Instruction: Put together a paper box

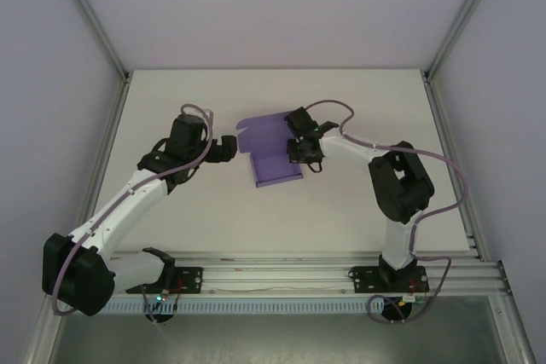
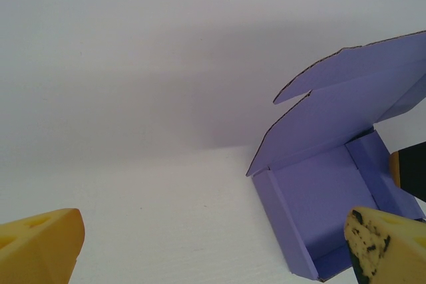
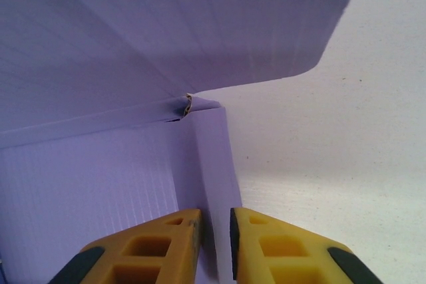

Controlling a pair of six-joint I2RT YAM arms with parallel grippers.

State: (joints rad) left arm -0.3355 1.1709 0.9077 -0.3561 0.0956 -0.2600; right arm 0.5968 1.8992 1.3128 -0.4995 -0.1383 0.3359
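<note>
Paper box [image 1: 275,159] is sitting mid-table [image 1: 213,219], half built: side walls are folded up and the lid flap [image 2: 359,71] is standing open at the far side. Right gripper [image 3: 215,227] is straddling the box's right side wall [image 3: 212,157], fingers nearly closed around it; pinching or loose, cannot tell. Left gripper [image 2: 213,241] is hovering just left of the box, fingers spread wide, holding nothing. Step looks like wall-forming. The next move probably calls for folding the lid down and tucking it without crushing the walls.

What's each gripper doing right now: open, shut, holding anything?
Left gripper: wide open, holding nothing.
Right gripper: fingers close together astride the paper box side wall; whether they grip it cannot be told.
</note>
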